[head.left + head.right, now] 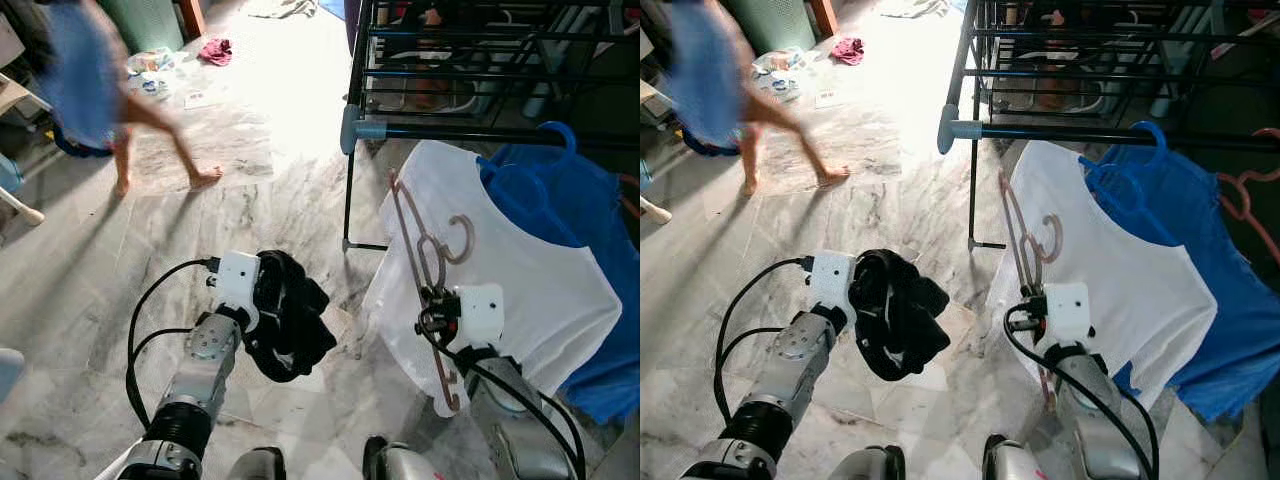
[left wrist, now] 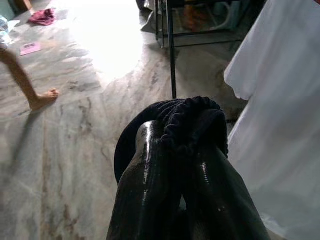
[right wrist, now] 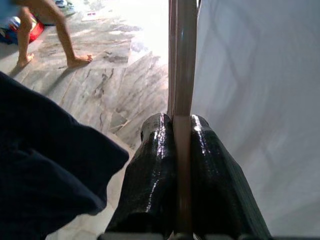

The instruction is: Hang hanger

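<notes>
The right gripper (image 3: 182, 150) pinches the brown hanger (image 1: 425, 262) edge-on between its 2 fingers, below the drying rack's rail (image 1: 480, 131). The thin bar may twist, or snag the white shirt (image 1: 540, 290). The left gripper (image 2: 182, 165) clamps dark cloth (image 1: 290, 315).

Marble floor (image 1: 250, 170), with a red cloth (image 1: 215, 50) and some papers (image 1: 200, 98) lying on it, rack's legs (image 1: 347, 200) too.

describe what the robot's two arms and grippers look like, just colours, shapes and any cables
Both arms are silver metal with ribbed cylindrical joints. Each wrist carries a white boxy camera housing, and black cables loop loosely from it back along the forearm. The left gripper and right gripper each have two long fingers in glossy black with rounded tips.
</notes>
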You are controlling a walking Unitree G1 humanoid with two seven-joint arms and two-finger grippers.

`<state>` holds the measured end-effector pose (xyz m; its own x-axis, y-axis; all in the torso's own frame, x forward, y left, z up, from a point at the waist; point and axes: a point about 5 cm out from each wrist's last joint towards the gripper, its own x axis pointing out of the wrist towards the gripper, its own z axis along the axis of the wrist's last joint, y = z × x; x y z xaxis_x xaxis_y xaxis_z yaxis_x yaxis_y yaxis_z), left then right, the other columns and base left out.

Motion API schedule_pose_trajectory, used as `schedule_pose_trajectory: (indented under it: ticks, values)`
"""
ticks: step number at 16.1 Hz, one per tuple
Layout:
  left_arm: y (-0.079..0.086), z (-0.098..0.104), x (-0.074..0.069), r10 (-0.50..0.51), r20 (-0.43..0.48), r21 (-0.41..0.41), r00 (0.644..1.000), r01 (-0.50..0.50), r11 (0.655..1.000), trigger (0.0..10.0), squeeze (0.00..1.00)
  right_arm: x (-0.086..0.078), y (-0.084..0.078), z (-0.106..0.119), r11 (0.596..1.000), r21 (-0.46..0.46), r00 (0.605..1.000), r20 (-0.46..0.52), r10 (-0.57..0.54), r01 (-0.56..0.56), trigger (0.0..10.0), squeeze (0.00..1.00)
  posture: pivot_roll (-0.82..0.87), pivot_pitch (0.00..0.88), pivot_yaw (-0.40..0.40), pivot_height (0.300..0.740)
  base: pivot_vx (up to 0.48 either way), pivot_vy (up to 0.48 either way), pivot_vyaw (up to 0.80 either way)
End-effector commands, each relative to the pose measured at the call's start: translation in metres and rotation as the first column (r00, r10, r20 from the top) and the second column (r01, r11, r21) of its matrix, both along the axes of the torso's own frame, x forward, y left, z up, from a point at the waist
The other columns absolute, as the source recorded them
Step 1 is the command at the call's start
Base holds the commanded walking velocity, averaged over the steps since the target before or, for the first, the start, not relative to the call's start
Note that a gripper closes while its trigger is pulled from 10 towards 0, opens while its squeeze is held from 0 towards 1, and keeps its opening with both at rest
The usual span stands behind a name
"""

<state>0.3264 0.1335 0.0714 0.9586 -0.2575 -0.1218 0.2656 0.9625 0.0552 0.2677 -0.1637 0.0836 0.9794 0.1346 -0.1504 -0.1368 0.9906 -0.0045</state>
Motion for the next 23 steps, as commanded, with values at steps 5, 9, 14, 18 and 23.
schedule_pose_trajectory:
  ticks: [5, 9, 14, 18, 23]
  values:
    - [0.0046, -0.0112, -0.0071, 0.051, -0.040, -0.010, 0.998, -0.051, 0.999, 10.0, 0.00, -0.0050, -0.0029, -0.0041, 1.000, 0.015, 0.999, -0.037, -0.008, 0.008, 10.0, 0.00, -0.04, 0.167, 0.042, 0.740, -0.319, 0.000, 0.00]
    - [0.0028, -0.0078, -0.0032, 0.055, -0.035, -0.013, 0.998, -0.055, 0.998, 10.0, 0.00, -0.0013, -0.0012, -0.0035, 1.000, 0.013, 0.999, -0.043, 0.003, -0.002, 10.0, 0.00, -0.04, 0.163, 0.035, 0.740, -0.377, 0.000, 0.00]
    - [0.0041, -0.0073, -0.0024, 0.056, -0.037, -0.007, 0.998, -0.056, 0.998, 10.0, 0.00, -0.0012, -0.0004, -0.0038, 1.000, 0.016, 0.999, -0.049, 0.002, -0.002, 10.0, 0.00, -0.04, 0.166, 0.040, 0.740, -0.382, 0.000, 0.00]
    - [0.0042, -0.0074, -0.0022, 0.055, -0.039, -0.005, 0.998, -0.055, 0.998, 10.0, 0.00, -0.0022, 0.0015, -0.0048, 1.000, 0.018, 0.998, -0.055, 0.006, -0.005, 10.0, 0.00, -0.04, 0.170, 0.042, 0.740, -0.384, 0.000, 0.00]
    - [0.0013, -0.0055, -0.0021, 0.012, -0.041, -0.085, 0.999, -0.015, 0.996, 10.0, 0.00, -0.0002, 0.0025, -0.0028, 1.000, 0.014, 0.998, -0.055, 0.013, -0.012, 10.0, 0.00, -0.04, 0.175, 0.036, 0.740, -0.278, 0.000, 0.00]
